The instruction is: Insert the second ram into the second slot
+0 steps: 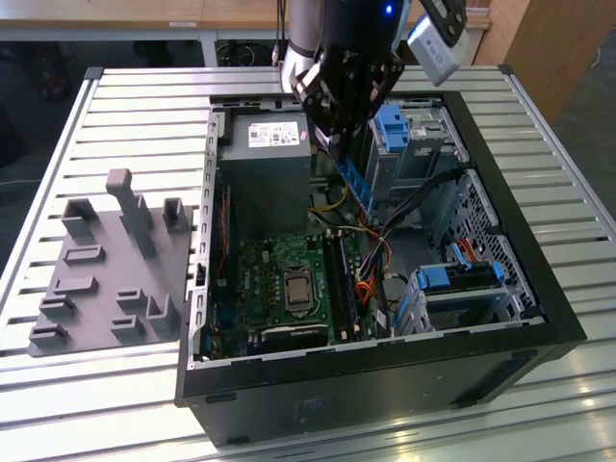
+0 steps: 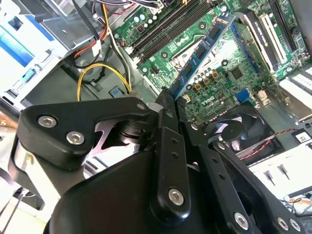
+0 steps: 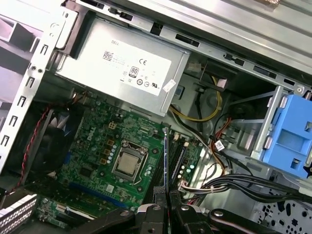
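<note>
Second wrist view shows our gripper [image 2: 170,101] pinching one end of the second ram [image 2: 201,48], held edge-down above the motherboard [image 2: 234,73], we judge to align it with the memory slots [image 2: 165,30], just above centre of the exterior view inside the open case [image 1: 385,385].

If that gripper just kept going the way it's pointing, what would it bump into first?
Probably the motherboard: the gripper points down into the open case, and the second ram it holds leads, aimed near the memory slots beside the processor. Which slot is unclear.
</note>
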Robot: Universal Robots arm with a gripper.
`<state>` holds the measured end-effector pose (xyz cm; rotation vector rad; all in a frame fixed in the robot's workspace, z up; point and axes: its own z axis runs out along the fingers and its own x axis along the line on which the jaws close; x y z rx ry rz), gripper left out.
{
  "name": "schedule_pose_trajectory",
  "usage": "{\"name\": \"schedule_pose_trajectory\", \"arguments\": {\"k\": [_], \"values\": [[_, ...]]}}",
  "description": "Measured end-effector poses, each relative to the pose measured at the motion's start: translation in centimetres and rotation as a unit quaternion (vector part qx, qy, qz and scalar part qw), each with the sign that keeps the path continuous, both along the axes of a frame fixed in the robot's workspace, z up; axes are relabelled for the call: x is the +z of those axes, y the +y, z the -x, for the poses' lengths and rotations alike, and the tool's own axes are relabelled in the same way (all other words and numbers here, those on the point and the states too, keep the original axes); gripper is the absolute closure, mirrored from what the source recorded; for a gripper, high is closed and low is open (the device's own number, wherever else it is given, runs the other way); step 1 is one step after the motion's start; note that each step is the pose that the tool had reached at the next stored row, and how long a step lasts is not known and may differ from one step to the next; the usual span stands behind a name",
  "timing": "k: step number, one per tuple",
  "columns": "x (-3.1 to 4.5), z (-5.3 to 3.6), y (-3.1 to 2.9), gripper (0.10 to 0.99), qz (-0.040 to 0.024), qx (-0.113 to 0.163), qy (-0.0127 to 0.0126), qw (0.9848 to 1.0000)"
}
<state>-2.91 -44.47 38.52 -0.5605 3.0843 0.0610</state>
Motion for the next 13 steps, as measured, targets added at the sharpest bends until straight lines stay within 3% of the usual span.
{"name": "schedule_pose_trajectory", "arguments": {"k": [9, 13], "values": [[0.0, 0.0, 0.0, 0.949, 0.0, -0.022, 0.0, 0.9998], [-0.05, 0.0, 0.0, 0.949, 0.0004, -0.05, 0.0, 0.9988]]}}
